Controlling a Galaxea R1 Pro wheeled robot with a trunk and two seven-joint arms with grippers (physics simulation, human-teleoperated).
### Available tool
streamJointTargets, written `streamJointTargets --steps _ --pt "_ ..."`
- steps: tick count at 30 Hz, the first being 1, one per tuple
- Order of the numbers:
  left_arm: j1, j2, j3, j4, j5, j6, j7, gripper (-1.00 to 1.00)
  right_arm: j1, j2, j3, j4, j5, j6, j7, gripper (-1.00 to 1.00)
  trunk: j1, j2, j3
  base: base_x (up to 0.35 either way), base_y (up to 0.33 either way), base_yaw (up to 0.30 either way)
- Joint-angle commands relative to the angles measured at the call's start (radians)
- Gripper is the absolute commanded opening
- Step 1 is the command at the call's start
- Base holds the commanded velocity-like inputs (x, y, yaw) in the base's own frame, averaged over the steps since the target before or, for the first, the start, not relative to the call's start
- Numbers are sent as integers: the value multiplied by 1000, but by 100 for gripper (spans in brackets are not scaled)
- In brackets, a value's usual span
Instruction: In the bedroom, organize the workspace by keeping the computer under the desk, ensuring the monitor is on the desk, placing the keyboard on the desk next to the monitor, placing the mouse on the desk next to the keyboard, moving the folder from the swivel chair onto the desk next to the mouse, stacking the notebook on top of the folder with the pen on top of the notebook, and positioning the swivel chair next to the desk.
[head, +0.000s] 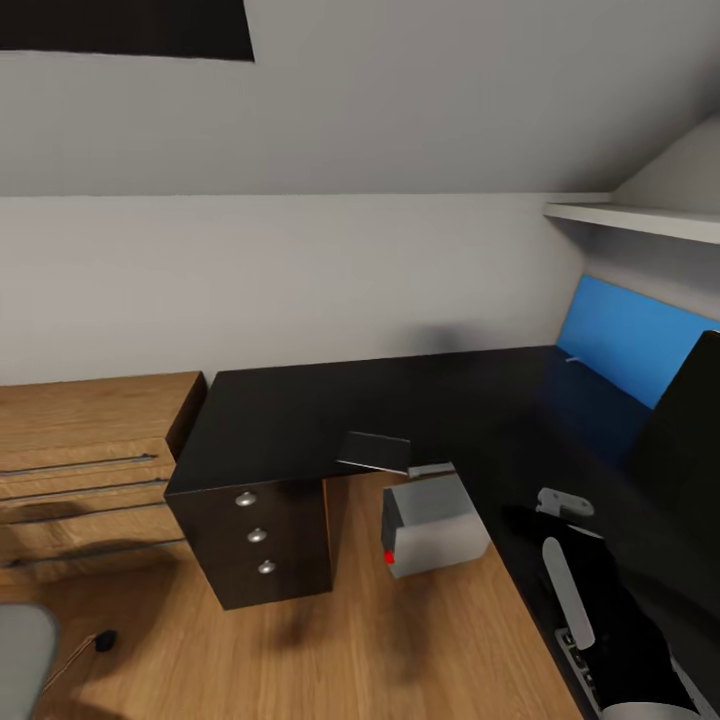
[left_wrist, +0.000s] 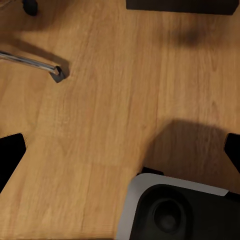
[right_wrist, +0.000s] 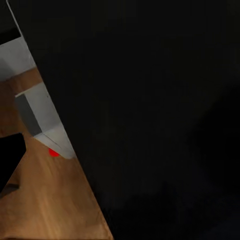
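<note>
The black desk (head: 300, 410) runs along the wall and down the right side. The light grey computer (head: 435, 525) stands on the floor at its inner corner, also seen as the computer (right_wrist: 45, 120). A dark grey notebook (head: 375, 452) overhangs the desk's inner edge. The black monitor (head: 690, 430) rises at far right, with the thin white pen (head: 573, 358) by the blue panel. My right arm (head: 600, 600) partly covers the keyboard (head: 578, 655). The right gripper (right_wrist: 120, 155) hovers open over the desktop. The left gripper (left_wrist: 120, 152) hangs open above the floor near the swivel chair (head: 20, 650). Folder and mouse are out of view.
A light wooden drawer chest (head: 90, 470) stands left of the desk's black drawer unit (head: 255, 530). A white shelf (head: 640, 218) juts out above the blue back panel (head: 625, 340). The chair's chrome leg and caster (left_wrist: 55, 74) lie on the wood floor near my base (left_wrist: 175, 210).
</note>
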Motion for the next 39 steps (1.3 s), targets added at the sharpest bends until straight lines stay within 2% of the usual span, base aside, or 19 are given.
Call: streamJointTargets --steps 1,10,18,26,33,39 --pt "0 0 8 -1 3 0 -10 100 0 0 1 -1 -10 3 -8 100 0 0 -1 0 0 252" --pt "0 0 8 -1 3 1 -9 100 0 8 10 6 -8 2 -8 100 0 0 -1 0 0 255" --pt "0 3 7 -1 3 1 -9 100 0 44 49 27 -2 -18 -9 100 0 0 -1 0 0 258" --pt "0 4 7 -1 3 0 -9 100 0 61 168 100 21 -88 -11 100 0 0 -1 0 0 261" --pt "0 7 7 -7 3 -1 -8 100 0 64 304 180 28 -190 -13 100 0 0 -3 0 0 271" --pt "0 7 6 -35 2 0 -8 100 0 67 363 225 28 -241 -13 100 0 0 -5 0 0 273"
